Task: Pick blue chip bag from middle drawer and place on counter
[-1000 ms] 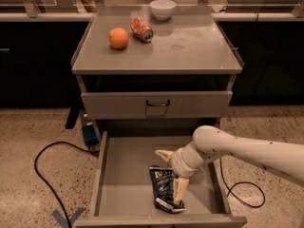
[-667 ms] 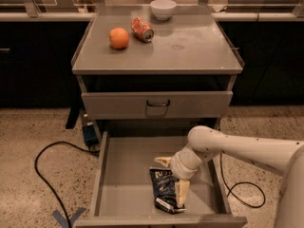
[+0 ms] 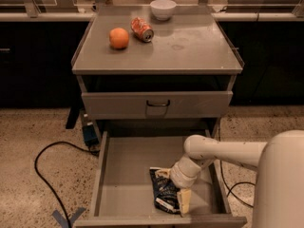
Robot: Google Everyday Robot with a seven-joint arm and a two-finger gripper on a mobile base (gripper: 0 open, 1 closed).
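- Camera view looks down on a grey cabinet whose middle drawer point(image 3: 126, 175) is pulled out.
- A blue chip bag point(image 3: 164, 196) lies flat on the drawer bottom, near the front right.
- The gripper point(image 3: 173, 188) is down in the drawer, spread wide, its pale fingers point(image 3: 184, 202) either side of the bag.
- An orange point(image 3: 119, 38), a tipped soda can point(image 3: 142, 29) and a white bowl point(image 3: 163, 8) sit on the tabletop point(image 3: 190, 46).

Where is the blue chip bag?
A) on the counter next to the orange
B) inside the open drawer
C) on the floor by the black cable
B: the blue chip bag lies in the open drawer, with the gripper down over it.
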